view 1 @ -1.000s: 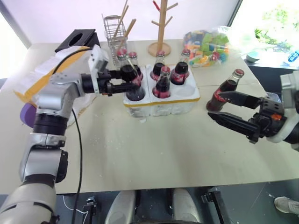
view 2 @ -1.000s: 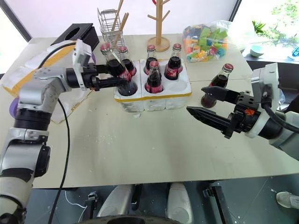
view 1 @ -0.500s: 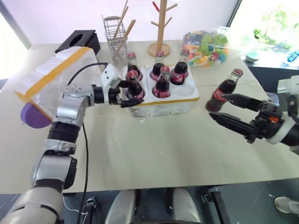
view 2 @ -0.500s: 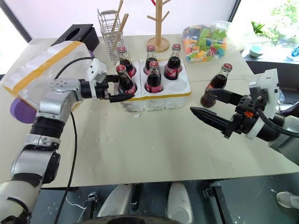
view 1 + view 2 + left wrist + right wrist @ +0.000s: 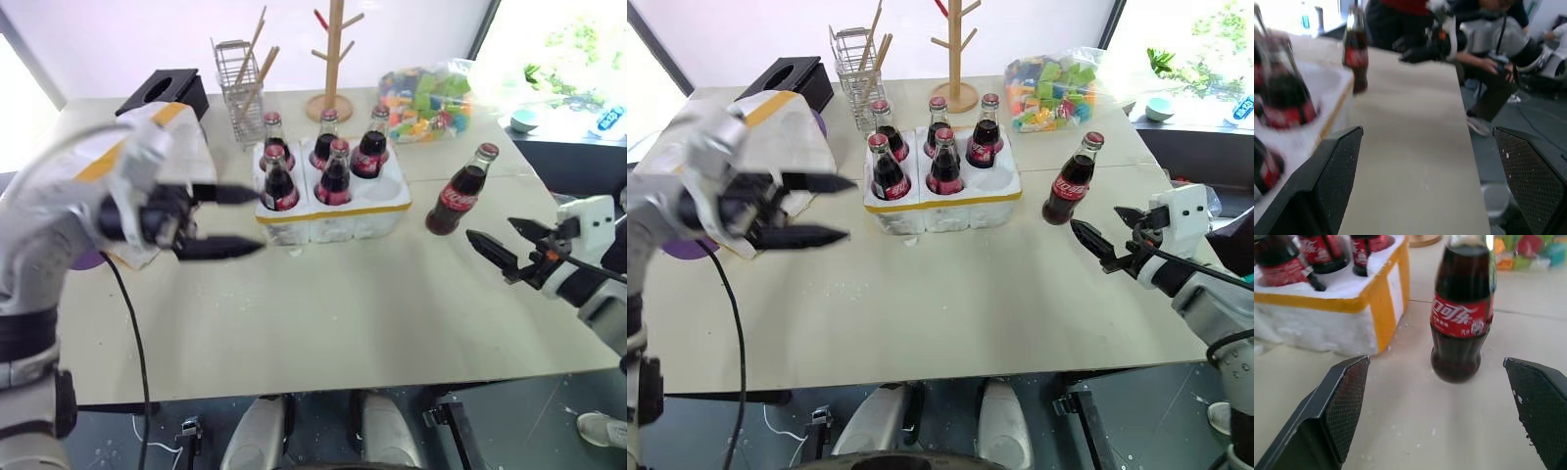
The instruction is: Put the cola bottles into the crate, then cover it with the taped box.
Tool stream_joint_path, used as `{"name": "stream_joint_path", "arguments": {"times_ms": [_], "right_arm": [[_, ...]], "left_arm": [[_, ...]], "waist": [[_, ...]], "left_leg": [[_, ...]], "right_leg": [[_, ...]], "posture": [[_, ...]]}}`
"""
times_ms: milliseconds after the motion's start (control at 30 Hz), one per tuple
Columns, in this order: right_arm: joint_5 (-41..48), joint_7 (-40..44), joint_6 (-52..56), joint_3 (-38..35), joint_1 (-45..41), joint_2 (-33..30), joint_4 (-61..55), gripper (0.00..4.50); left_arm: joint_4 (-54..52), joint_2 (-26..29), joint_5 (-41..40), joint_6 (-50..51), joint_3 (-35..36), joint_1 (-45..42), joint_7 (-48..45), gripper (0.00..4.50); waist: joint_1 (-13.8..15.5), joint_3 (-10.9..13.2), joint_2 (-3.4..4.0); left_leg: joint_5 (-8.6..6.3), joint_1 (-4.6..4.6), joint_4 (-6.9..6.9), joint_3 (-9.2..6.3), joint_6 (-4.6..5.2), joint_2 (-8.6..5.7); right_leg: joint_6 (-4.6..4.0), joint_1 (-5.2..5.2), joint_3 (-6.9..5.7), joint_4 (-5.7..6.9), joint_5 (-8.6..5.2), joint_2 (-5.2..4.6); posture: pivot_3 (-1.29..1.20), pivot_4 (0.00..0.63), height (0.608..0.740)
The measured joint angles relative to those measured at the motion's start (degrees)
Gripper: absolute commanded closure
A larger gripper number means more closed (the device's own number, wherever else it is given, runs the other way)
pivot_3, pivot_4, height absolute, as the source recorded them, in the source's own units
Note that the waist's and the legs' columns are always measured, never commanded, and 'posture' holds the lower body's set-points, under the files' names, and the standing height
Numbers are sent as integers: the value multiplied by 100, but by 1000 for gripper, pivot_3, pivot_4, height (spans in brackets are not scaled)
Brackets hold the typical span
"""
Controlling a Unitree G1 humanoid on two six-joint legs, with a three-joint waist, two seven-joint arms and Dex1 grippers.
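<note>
White styrofoam, low and banded with thin yellow tape at its rim, the crate (image 5: 942, 201) sits near the table's (image 5: 950, 304) middle, toward twelve o'clock. Five small glass cola bottles (image 5: 944, 163) with red caps and red-and-white labels stand upright in its wells — the well at the crate's four o'clock corner is bare. A sixth cola bottle (image 5: 1068, 180) stands upright on the table just beside the crate at three o'clock, apart from it.

At nine o'clock lies the lumpy white styrofoam taped box (image 5: 774, 122) wrapped in wide yellow bands. The left gripper (image 5: 818, 209) hangs in front of that box, its black fingers (image 5: 808, 235) spread wide and holding nothing. The right gripper (image 5: 1107, 235), at four o'clock from the lone bottle, points toward it with fingers parted and empty — not touching the glass.
</note>
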Motion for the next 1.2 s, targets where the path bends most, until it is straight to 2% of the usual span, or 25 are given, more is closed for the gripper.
{"name": "stream_joint_path", "arguments": {"times_ms": [133, 433, 600, 633, 733, 967, 1100, 1200], "right_arm": [[-428, -111, -301, 317, -705, 409, 633, 0], [-999, 280, -718, 763, -1671, 690, 1908, 0], [-1459, 415, -1135, 1105, -2389, 1064, 2995, 0], [-1563, 428, -1238, 1156, -2536, 1125, 3240, 540], [-1754, 515, -1526, 1217, -2704, 1144, 3633, 1719], [-1710, 636, -1536, 1123, -2942, 1147, 3536, 1682], [-920, 878, -1036, 830, -3493, 1139, 2777, 1682], [-295, 1213, -560, 892, -3815, 1146, 1967, 1682]], "left_arm": [[-227, -216, 72, -146, -85, 28, 355, 61], [-264, -326, 101, -249, -100, 19, 663, 61], [-264, -396, 107, -265, -190, -79, 757, 61], [-263, -400, 108, -266, -224, -86, 778, 0], [-263, -426, 107, -266, -253, -119, 861, 0], [-339, -434, 59, -242, -238, -178, 1140, 0], [-402, -433, -28, -232, -195, -115, 1288, 0], [-403, -432, -28, -232, -181, -55, 1361, 0]], "waist": [[-5, 0, -1], [-29, 0, 0], [-104, 1, 0], [-123, 1, 0], [-130, 1, 1], [-158, 21, 32], [-191, 37, 56], [-176, 37, 55]], "left_leg": [[0, -1, 3, 6, 0, 0], [0, -3, -12, 7, 1, 5], [2, -1, -7, 10, -1, 5], [2, -2, -8, 9, -1, 5], [2, -2, -15, 5, -1, 5], [2, -5, -16, 8, -2, 5], [2, -6, -26, 10, -2, 14], [1, -6, -30, 0, -1, 21]], "right_leg": [[-1, 0, 0, -2, 2, 0], [4, -12, -1, -1, 3, 10], [1, -10, 1, -1, 5, 11], [6, -10, 1, 1, 8, 11], [21, -12, -2, 2, 15, 12], [21, -20, 1, 2, 16, 12], [22, -33, 5, 10, 16, 21], [20, -33, 1, 13, 15, 31]], "posture": [[0, 150, 740], [0, 150, 740], [0, 150, 740], [0, 150, 740], [0, 150, 740], [0, 150, 740], [0, 150, 740], [0, 150, 740]]}}
